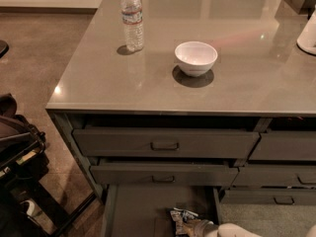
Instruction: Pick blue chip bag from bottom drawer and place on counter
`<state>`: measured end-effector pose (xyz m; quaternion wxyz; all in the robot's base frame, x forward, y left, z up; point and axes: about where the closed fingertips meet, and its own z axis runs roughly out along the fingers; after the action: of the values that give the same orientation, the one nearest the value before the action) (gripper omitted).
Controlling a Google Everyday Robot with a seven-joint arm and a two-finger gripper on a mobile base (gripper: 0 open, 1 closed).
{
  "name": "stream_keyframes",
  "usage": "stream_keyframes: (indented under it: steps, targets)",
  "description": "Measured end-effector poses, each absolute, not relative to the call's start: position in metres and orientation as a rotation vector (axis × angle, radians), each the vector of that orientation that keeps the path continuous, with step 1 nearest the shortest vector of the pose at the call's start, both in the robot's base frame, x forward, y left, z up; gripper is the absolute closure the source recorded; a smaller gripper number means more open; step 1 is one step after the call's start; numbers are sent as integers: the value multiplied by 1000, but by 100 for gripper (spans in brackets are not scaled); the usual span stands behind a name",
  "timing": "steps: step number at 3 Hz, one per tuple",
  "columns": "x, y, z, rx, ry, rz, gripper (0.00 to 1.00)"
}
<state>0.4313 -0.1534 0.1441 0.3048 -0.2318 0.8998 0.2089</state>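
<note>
The blue chip bag (178,216) lies crinkled on the floor of the open bottom drawer (133,211), near its right side at the frame's lower edge. My gripper (198,227) reaches in from the lower right on a white arm and sits right against the bag's right end. The lower part of the bag is cut off by the frame edge. The grey counter (247,83) spreads above the drawers.
A white bowl (195,58) and a clear water bottle (133,19) stand on the counter. A white object (308,33) is at its right edge. Two handled drawers (164,143) sit slightly open above the bottom one. Dark equipment (17,152) stands on the floor at left.
</note>
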Motion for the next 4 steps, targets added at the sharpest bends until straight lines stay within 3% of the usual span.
stream_keyframes:
  steps: [2, 4]
  targets:
    - [430, -152, 156, -618, 2351, 620, 100]
    - [414, -170, 305, -542, 2132, 769, 100]
